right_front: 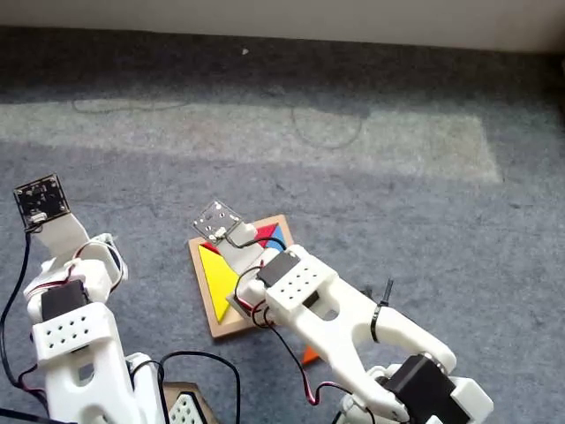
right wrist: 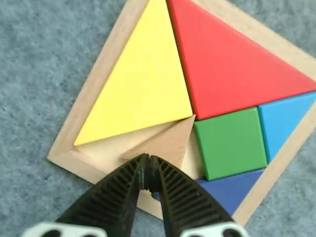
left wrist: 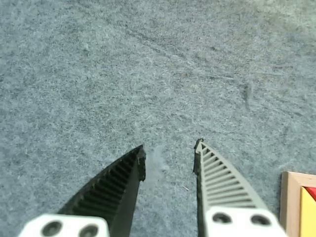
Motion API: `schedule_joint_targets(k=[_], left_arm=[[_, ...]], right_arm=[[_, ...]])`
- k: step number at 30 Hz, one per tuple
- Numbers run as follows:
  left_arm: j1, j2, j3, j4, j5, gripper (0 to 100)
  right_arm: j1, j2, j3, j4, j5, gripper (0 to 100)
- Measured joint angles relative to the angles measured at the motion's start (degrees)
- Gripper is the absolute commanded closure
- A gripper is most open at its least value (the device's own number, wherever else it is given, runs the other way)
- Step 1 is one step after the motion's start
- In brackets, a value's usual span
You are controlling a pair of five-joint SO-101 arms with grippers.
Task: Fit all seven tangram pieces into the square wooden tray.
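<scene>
High view: right arm (right_front: 353, 322) sits over the tray (right_front: 228, 327). The orange piece (right_front: 310, 356) is on the carpet near the tray, probably next in.
Left wrist: left gripper (left wrist: 170, 153) has its jaws apart and empty, just beside the tray. It looks parked clear.
Right wrist: right gripper (right wrist: 148, 175) has its jaws nearly together, nothing visible between them. The tips are at a plain wood-coloured piece in the tray's gap beside the yellow triangle (right wrist: 143, 84), likely to nudge a piece.
</scene>
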Motion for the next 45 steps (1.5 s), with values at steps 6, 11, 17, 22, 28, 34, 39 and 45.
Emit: schedule_joint_targets(k=[6, 11, 17, 22, 28, 34, 39, 45], left_arm=[[0.0, 0.0, 0.0, 0.0, 0.0, 83], [0.0, 0.0, 0.0, 0.0, 0.0, 83], [0.0, 0.0, 0.0, 0.0, 0.0, 83], [0.0, 0.0, 0.0, 0.0, 0.0, 83], [0.0, 0.0, 0.0, 0.0, 0.0, 83], [0.0, 0.0, 0.0, 0.0, 0.0, 83], [0.0, 0.0, 0.0, 0.0, 0.0, 83], [0.0, 0.0, 0.0, 0.0, 0.0, 83]], right_arm=[[4.1, 0.0, 0.0, 1.6, 0.4, 98.1], [7.6, 0.0, 0.0, 3.3, 3.8, 98.1], [7.5, -1.4, -2.0, 6.6, 4.0, 98.1], [4.1, -5.1, -2.5, 6.5, 1.6, 98.1], [1.6, -5.1, -1.9, 1.9, 0.0, 98.1], [-1.8, 1.1, -1.7, -0.4, 0.0, 98.1], [-1.0, 4.9, -1.9, -0.5, -0.1, 98.1], [2.5, 4.9, -2.5, 2.9, -0.1, 98.1]])
